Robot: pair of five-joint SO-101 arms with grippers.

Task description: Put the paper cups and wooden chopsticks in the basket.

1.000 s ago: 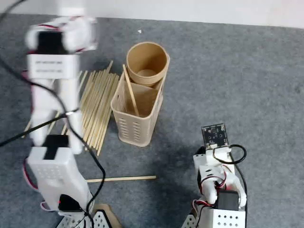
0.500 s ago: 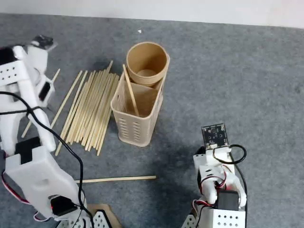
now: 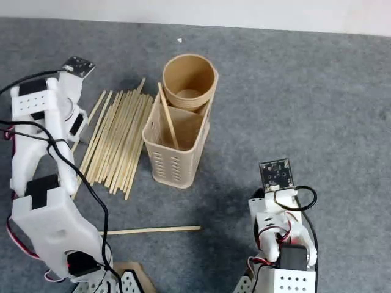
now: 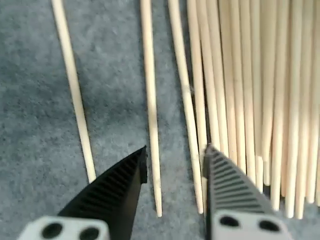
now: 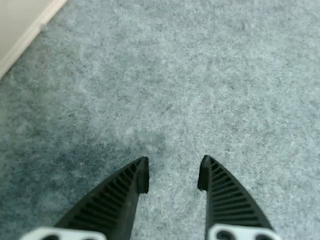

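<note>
A beige slotted basket [image 3: 174, 152] stands mid-table with a brown paper cup [image 3: 189, 82] in its far end and one chopstick [image 3: 167, 117] leaning inside. A pile of wooden chopsticks [image 3: 119, 140] lies on the grey carpet to its left, seen close in the left wrist view as chopsticks [image 4: 240, 90]. My left gripper [image 4: 175, 155] hangs open just above the pile's edge, with a loose chopstick [image 4: 150, 105] between its fingers. The left arm [image 3: 46, 122] stands over the pile's left side. One single chopstick [image 3: 153, 229] lies nearer the front. My right gripper [image 5: 172, 172] is open over bare carpet.
The right arm [image 3: 278, 226] is folded at the front right. A pale wall edge [image 5: 20, 25] shows in the right wrist view. Grey carpet spreads to the right of the basket. A brown corner [image 3: 137, 274] sits at the front by the left arm's base.
The left arm swung from above the pile out to the left, then came back down over the pile's left edge. The right arm stayed still.
</note>
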